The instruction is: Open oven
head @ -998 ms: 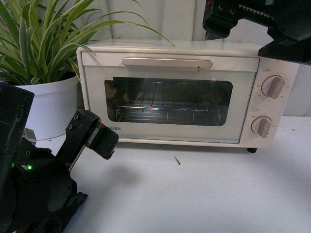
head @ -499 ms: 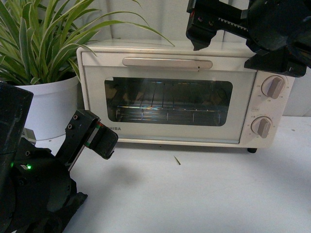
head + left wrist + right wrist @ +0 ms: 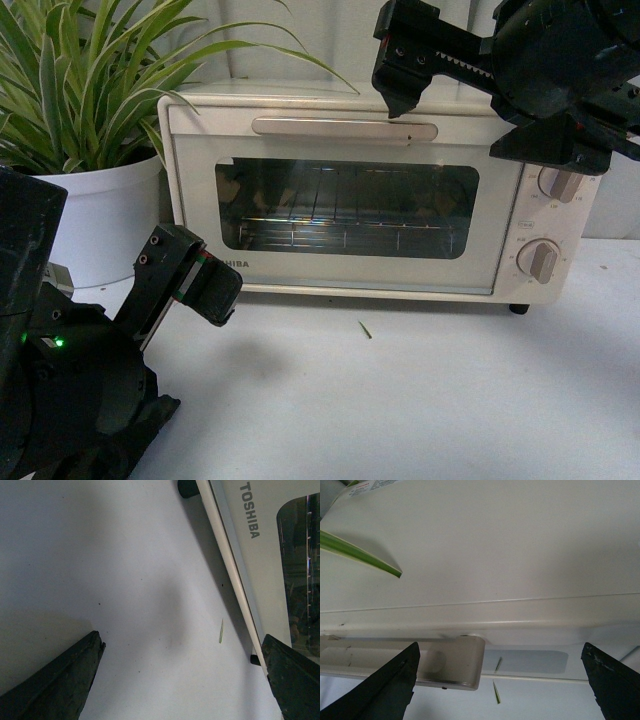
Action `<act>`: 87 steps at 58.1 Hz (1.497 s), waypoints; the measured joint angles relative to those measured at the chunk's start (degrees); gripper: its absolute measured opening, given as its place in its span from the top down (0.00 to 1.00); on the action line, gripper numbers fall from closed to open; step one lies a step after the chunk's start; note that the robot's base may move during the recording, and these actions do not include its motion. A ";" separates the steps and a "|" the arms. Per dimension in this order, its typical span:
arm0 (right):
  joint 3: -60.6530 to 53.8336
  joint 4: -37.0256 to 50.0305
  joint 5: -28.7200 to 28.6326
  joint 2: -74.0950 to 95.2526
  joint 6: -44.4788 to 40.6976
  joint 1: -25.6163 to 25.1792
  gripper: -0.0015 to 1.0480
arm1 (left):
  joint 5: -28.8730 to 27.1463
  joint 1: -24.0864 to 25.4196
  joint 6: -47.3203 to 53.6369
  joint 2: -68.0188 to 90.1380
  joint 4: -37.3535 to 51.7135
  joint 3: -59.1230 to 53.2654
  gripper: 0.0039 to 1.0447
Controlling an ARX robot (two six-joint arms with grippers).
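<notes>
The cream-white oven (image 3: 190,180) stands on the table with its glass door shut and a wire rack showing behind the window. My right gripper (image 3: 397,95) hangs open just above the right end of the long bar handle (image 3: 330,129). In the right wrist view the handle's end (image 3: 455,662) lies between the spread fingers (image 3: 390,690), under my right gripper (image 3: 500,650), with no contact. My left gripper (image 3: 215,295) stands open low at the oven's front left corner. In the left wrist view that gripper (image 3: 181,639) holds nothing over the bare table, with the oven's base (image 3: 250,525) beside it.
A spider plant in a white pot (image 3: 100,220) stands left of the oven, one leaf (image 3: 365,555) reaching over its top. Two round knobs (image 3: 543,260) sit on the oven's right panel, the upper one partly hidden by my right arm. A small green sliver (image 3: 365,330) lies on the white table (image 3: 420,400).
My right gripper has moved left and down from the upper right toward the handle's right end. The left arm and the oven have not moved.
</notes>
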 joint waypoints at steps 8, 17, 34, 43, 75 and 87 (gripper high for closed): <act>1.14 -1.90 -2.05 0.74 1.84 -0.13 0.09 | -0.02 0.00 0.02 0.00 0.00 0.00 0.06; 1.40 -3.06 -4.52 1.03 3.19 -0.28 0.09 | -0.04 0.00 0.02 0.00 0.00 0.00 0.06; -0.39 -2.80 -5.42 0.15 2.64 -0.24 0.09 | -0.02 0.00 0.02 0.00 0.00 0.00 0.06; -4.02 -0.98 -5.73 -1.97 2.19 0.20 0.09 | -0.04 0.00 0.00 0.02 0.00 0.00 0.06; -25.44 12.57 -7.32 -16.98 1.38 3.91 0.09 | 0.57 0.39 -0.22 -0.17 0.20 -0.24 0.06; -31.17 14.14 -7.08 -30.99 2.10 3.41 0.09 | 0.39 0.83 -0.42 -0.72 0.63 -1.27 0.06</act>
